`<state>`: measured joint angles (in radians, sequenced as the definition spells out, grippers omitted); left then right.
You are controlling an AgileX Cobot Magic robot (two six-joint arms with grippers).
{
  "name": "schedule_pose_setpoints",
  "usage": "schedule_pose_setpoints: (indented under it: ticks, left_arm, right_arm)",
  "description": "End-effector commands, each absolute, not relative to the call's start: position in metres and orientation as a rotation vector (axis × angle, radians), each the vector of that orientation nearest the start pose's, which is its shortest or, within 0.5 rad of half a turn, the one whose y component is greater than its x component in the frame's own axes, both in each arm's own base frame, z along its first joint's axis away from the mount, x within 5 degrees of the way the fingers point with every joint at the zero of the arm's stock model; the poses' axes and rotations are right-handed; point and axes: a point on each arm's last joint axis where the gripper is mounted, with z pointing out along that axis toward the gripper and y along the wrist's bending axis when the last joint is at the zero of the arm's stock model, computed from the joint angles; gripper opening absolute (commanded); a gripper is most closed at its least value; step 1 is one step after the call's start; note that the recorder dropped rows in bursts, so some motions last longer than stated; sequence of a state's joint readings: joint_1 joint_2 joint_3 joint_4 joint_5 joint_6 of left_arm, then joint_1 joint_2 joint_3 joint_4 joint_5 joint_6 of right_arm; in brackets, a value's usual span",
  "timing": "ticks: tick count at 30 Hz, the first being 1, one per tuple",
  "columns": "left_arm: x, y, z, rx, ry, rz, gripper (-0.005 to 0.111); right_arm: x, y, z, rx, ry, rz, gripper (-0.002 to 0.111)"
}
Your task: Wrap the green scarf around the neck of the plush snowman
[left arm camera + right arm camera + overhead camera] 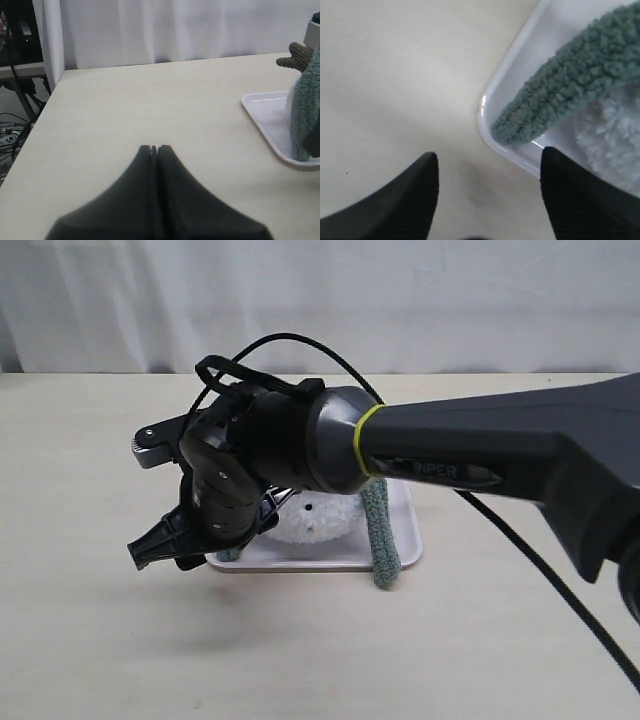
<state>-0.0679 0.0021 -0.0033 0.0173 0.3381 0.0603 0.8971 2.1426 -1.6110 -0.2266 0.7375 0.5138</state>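
The plush snowman (312,521) lies on a white tray (411,543), mostly hidden behind my right arm; its neck is hidden. The green scarf (380,538) drapes over it, one end hanging past the tray's front rim and the other end (228,554) at the front left corner. My right gripper (160,548) hovers open just off that corner. The right wrist view shows this scarf end (560,95) on the tray rim (506,75) beside white plush (615,135), just beyond the open gripper (490,160). My left gripper (154,148) is shut and empty over bare table, away from the scarf (304,110).
The light wooden table (100,640) stretches around the tray, with a white curtain (400,300) behind. A brown twig arm (297,57) sticks up above the scarf. The table's left edge, with cables and a stand beyond it (20,100), shows in the left wrist view.
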Motion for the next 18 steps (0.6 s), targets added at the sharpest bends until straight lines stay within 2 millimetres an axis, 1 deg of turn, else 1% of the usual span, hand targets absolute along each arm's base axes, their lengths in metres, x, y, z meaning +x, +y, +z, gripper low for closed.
schedule_pose_setpoints:
  ticks: [1,6,10,13,15,18]
  left_arm:
    - [0.054,-0.003,0.184,0.124,1.803,0.014,0.0]
    - [0.054,-0.003,0.184,0.124,1.803,0.014,0.0]
    - [0.054,-0.003,0.184,0.124,1.803,0.014,0.0]
    - [0.054,-0.003,0.184,0.124,1.803,0.014,0.0]
    - [0.054,-0.003,0.184,0.124,1.803,0.014,0.0]
    - [0.054,-0.003,0.184,0.124,1.803,0.014,0.0]
  right_arm:
    - [0.297,0.349,0.158,-0.695,2.64,0.133,0.057]
    - [0.3,0.354,0.143,-0.703,2.629,0.149,0.057]
    - [0.303,0.359,0.142,-0.701,2.576,0.2,0.057]
    - [0.307,0.355,0.14,-0.648,2.566,0.139,0.057]
    - [0.309,0.35,0.137,-0.618,2.576,0.064,0.057]
    - [0.309,0.348,0.135,-0.617,2.584,0.029,0.057]
